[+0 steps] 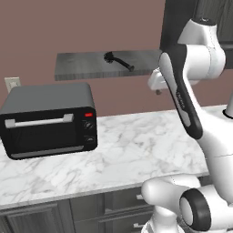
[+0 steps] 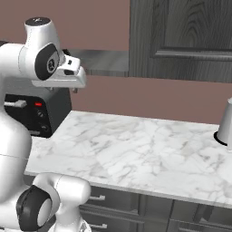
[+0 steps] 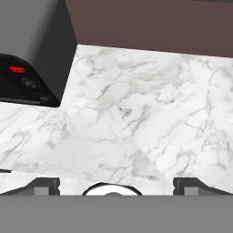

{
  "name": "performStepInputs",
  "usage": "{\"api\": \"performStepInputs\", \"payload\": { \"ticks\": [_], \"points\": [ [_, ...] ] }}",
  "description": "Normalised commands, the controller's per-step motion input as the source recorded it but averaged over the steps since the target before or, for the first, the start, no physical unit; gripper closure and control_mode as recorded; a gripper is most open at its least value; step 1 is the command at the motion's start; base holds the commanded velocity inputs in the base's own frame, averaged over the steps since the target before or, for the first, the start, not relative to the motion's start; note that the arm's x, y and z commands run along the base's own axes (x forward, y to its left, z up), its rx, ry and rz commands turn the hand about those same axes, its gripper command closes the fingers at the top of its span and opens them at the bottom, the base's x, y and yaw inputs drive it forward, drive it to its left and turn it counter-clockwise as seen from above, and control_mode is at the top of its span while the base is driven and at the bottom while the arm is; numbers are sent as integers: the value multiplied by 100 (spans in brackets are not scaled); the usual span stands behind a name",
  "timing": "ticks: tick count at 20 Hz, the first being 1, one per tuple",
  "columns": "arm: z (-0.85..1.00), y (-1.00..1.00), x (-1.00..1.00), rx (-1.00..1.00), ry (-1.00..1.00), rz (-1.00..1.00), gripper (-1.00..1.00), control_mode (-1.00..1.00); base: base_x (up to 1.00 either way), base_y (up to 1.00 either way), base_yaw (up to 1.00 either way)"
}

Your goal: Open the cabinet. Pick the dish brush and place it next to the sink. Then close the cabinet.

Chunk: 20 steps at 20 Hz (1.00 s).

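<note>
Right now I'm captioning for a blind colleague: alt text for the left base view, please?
A black dish brush lies on a grey shelf above a black toaster oven on a white marble counter; the white robot arm rises at right.

— What lay behind the desk (image 1: 136,150)?
— A plain reddish-brown wall (image 1: 91,27), with a pale outlet plate (image 1: 12,83) at nine o'clock in the left base view.
— And on the white marble?
— A black toaster oven (image 1: 48,119) toward nine o'clock, its red light lit.
— Below?
— Dark grey drawers (image 2: 113,201) with silver handles.
</note>
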Motion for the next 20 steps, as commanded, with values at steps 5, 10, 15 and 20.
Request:
{"api": "performStepInputs", "payload": {
  "ticks": [5,10,15,20],
  "points": [
    [57,20,0,6,1,0,-100,-100,0,0,0],
    [24,48,4,13,-1,0,-100,-100,0,0,0],
    [9,49,42,13,-9,0,-100,-100,0,0,0],
    [0,39,64,1,-8,0,-100,-100,0,0,0]
  ]
}}
